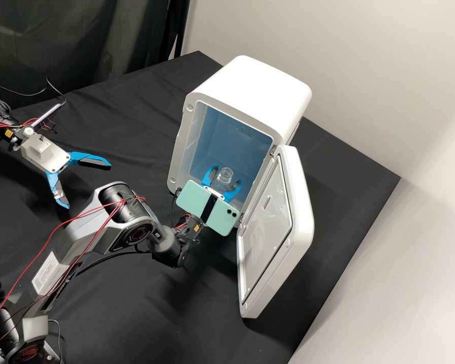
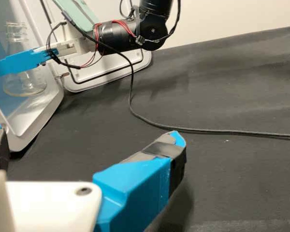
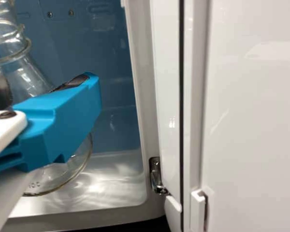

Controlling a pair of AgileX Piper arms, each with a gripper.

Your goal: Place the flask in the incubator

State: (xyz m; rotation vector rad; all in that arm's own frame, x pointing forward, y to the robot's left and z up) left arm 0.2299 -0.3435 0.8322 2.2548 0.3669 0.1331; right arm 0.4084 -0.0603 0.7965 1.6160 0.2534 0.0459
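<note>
Holding the upright Erlenmeyer flask (image 1: 223, 175) by its neck inside the open incubator (image 1: 253, 91), my right gripper (image 1: 221, 186) has the chamber floor (image 3: 111, 186) at 6 o'clock just under the glass base, while my left gripper (image 1: 88, 185) hangs wide open and empty, well off at 9 o'clock.

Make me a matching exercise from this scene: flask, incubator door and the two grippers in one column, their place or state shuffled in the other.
1. flask
2. incubator door
3. left gripper
4. right gripper

A. swung wide open
B. above the black bench, jaws spread
C. clear glass, inside the blue chamber
D. in the mouth of the incubator, jaws at the flask

Pairs: 1-C, 2-A, 3-B, 4-D
</note>
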